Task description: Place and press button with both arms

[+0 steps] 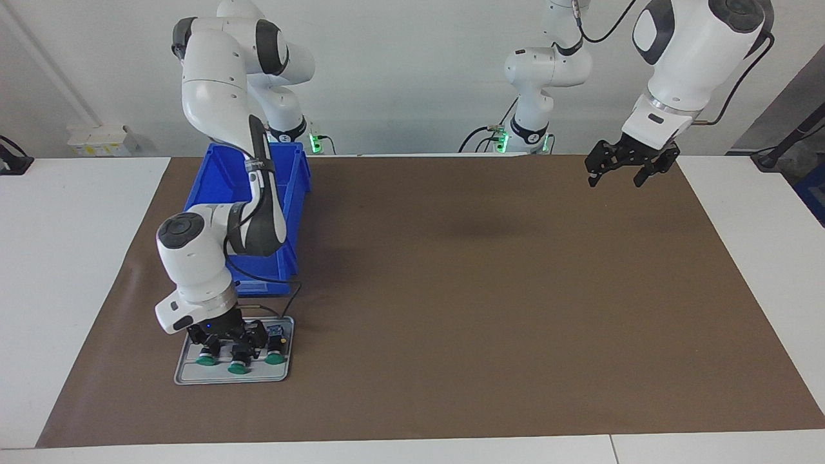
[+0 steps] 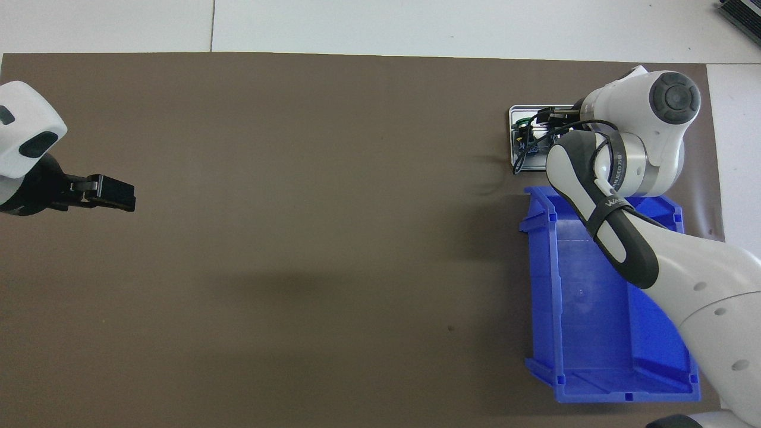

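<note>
Hovering spread over mat's (image 1: 451, 290) edge, left gripper (image 1: 617, 173), right gripper (image 1: 233, 338) on tray's (image 1: 187, 374) buttons (image 1: 240, 367), grip unclear

One camera sits high across the table, facing the robots; the other looks steeply down from above their end. Both, set well back, share the brown paper-like mat (image 1: 451, 290) and blue plastic bin (image 2: 594, 333)
</note>
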Controlling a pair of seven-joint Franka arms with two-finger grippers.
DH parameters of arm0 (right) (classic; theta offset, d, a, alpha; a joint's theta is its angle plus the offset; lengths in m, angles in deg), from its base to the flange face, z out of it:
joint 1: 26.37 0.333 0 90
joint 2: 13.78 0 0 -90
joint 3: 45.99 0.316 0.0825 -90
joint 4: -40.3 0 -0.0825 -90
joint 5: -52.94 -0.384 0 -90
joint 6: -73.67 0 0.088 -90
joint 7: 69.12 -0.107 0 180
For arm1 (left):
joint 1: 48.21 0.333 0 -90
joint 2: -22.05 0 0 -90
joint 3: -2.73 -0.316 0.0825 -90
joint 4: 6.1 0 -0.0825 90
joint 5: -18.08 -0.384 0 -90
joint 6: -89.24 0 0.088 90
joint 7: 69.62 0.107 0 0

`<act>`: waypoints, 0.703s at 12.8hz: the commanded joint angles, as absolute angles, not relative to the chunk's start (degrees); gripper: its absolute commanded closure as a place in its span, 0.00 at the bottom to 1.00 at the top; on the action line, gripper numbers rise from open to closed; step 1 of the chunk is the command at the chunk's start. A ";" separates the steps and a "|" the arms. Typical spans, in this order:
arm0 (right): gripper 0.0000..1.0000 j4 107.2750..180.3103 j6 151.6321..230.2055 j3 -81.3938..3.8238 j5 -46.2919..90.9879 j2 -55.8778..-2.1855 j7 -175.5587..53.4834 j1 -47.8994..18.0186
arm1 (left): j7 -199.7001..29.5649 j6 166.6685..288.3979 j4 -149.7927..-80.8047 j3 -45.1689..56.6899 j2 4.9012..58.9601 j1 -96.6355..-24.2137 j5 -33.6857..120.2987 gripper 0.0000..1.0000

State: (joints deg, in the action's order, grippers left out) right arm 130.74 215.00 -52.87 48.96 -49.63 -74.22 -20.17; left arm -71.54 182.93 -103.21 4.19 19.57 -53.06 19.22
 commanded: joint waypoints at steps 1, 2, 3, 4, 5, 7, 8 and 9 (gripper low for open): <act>0.27 131.89 216.41 -52.14 46.62 -49.37 -73.44 -20.92 | -71.03 183.19 -104.98 4.05 17.92 -52.95 19.75 0.00; 0.34 131.89 216.41 -52.14 46.00 -49.37 -72.39 -20.92 | -71.03 183.19 -104.98 4.05 17.92 -52.95 19.75 0.00; 0.37 132.23 216.41 -52.14 45.30 -49.37 -71.77 -20.83 | -71.03 183.19 -104.98 4.05 17.92 -52.95 19.75 0.00; 0.44 132.59 216.32 -52.14 45.12 -49.37 -71.59 -20.83 | -71.03 183.19 -104.98 4.05 17.92 -52.95 19.75 0.00; 0.72 132.76 215.88 -52.14 45.12 -49.29 -69.67 -21.09 | -71.03 183.19 -104.98 4.05 17.92 -52.95 19.75 0.00; 1.00 132.59 215.44 -52.23 45.12 -49.20 -67.72 -21.18 | -71.03 183.19 -104.98 4.05 17.92 -52.95 19.75 0.00; 1.00 131.63 214.13 -52.23 45.46 -49.20 -67.46 -21.35 | -71.03 183.19 -104.98 4.05 17.92 -52.95 19.75 0.00; 1.00 129.27 210.82 -52.40 45.55 -49.29 -68.15 -20.83 | -71.03 183.19 -104.98 4.05 17.92 -52.95 19.75 0.00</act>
